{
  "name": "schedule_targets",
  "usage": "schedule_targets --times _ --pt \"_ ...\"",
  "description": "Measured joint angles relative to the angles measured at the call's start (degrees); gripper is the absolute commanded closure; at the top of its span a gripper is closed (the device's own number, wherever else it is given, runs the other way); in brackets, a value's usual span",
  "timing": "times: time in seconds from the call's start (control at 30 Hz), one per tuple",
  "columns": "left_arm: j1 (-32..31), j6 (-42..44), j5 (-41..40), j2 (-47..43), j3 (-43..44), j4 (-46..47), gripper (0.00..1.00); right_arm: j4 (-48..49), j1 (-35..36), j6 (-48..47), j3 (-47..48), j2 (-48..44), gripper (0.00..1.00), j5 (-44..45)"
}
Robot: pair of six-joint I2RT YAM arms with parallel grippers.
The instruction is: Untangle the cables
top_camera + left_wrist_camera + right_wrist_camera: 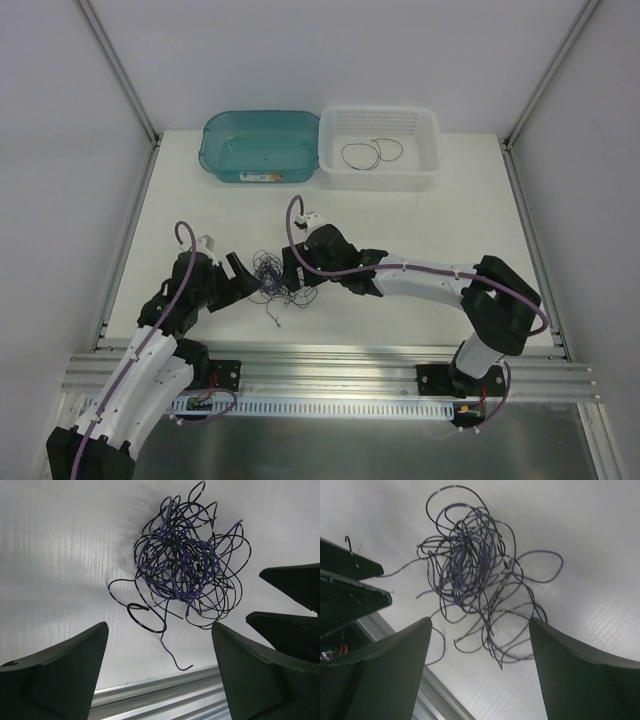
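Note:
The cables [272,280] lie as one tangled ball of thin black and purple wires on the white table, between my two grippers. In the left wrist view the tangle [185,565] sits just beyond my left gripper [159,627], which is open and holds nothing. One purple end [175,660] trails toward the table's near edge. In the right wrist view the tangle [470,575] lies ahead of my right gripper [480,621], also open, with a few loops reaching between its fingers. From above, the left gripper [240,275] and right gripper [295,268] flank the ball closely.
A teal bin [260,145] and a white basket [432,150] stand at the back of the table. Two loose wire loops [370,153] lie in the basket. An aluminium rail [330,365] runs along the near edge, close to the tangle.

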Motion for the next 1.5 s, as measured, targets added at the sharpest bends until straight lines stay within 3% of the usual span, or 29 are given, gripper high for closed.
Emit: schedule_targets --times 0.2,0.3,0.4,0.43,0.47,0.5,0.57,1.07,1.3,1.5 --pt "0.0 -2.1 0.1 -0.7 -2.0 0.3 0.16 3.5 0.3 -0.2 6.4 9.5 0.17 -2.3" --pt "0.0 -2.6 0.1 -0.8 -3.0 0.7 0.17 5.7 0.7 -0.1 7.9 13.7 0.24 -3.6" --pt "0.0 -3.2 0.2 -1.1 -3.5 1.2 0.18 7.2 0.8 0.0 8.0 16.4 0.45 -4.1" --pt "0.0 -3.4 0.3 -1.2 -3.7 1.4 0.18 7.6 0.9 0.0 8.0 17.1 0.63 -4.1" --pt "0.0 -3.5 0.3 -1.2 -3.8 1.6 0.18 7.8 0.9 -0.1 8.0 17.5 0.72 -4.1" --pt "0.0 -3.6 0.3 -1.4 -3.9 1.7 0.19 8.1 0.9 0.2 7.9 17.7 0.88 -4.0" --pt "0.0 -3.6 0.6 -1.6 -4.3 2.2 0.19 9.2 0.8 0.5 7.6 17.6 0.99 -3.3" --pt "-0.5 -3.3 7.3 3.6 -5.8 13.8 0.25 7.3 -2.9 10.9 -2.4 6.5 0.99 3.3" --pt "-5.0 -1.1 9.3 8.9 -6.3 24.7 0.25 3.8 -5.0 19.4 -3.9 3.5 0.99 3.5" --pt "-8.5 1.2 6.9 15.4 -6.5 33.6 0.35 3.0 -6.6 24.4 -5.7 1.6 0.99 2.0"
